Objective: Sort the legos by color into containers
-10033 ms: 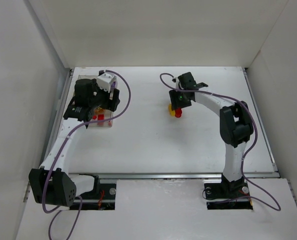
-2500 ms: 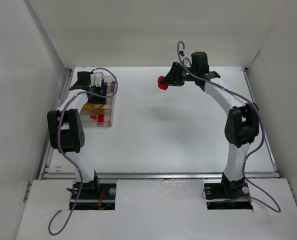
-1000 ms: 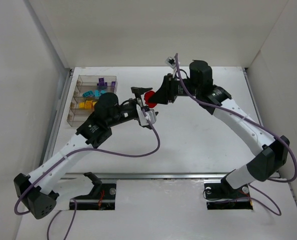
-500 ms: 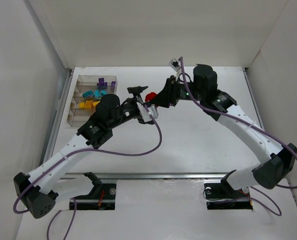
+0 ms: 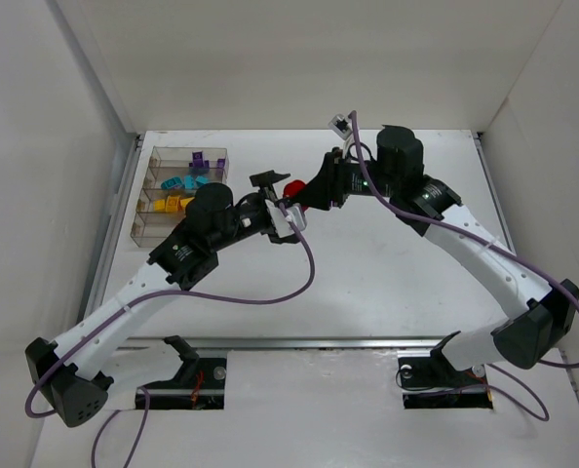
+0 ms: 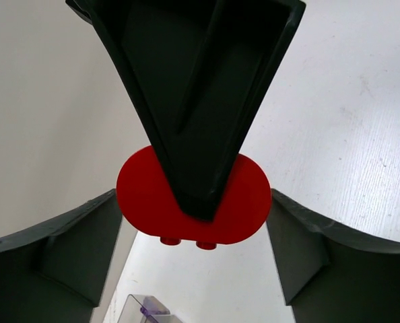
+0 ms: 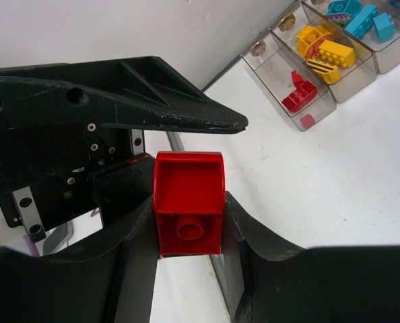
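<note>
Left gripper (image 6: 193,232) stands open around the red lego brick (image 5: 293,188).
Right gripper (image 7: 188,219) pinches it in the air; left fingers (image 6: 72,249) sit spread on either side.

Robot lab: white enclosure walls (image 5: 299,58), worktable (image 5: 367,283).

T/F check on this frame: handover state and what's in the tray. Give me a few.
1. The right gripper grips a red brick. True.
2. The left gripper is shut. False: its jaws stand open on either side of that brick.
3. The red brick lies on the table. False: it is held up off it.
4. Yellow bricks lie in the tray. True.
5. Cyan bricks share the yellow ones' compartment. False: neighbouring compartments.
</note>
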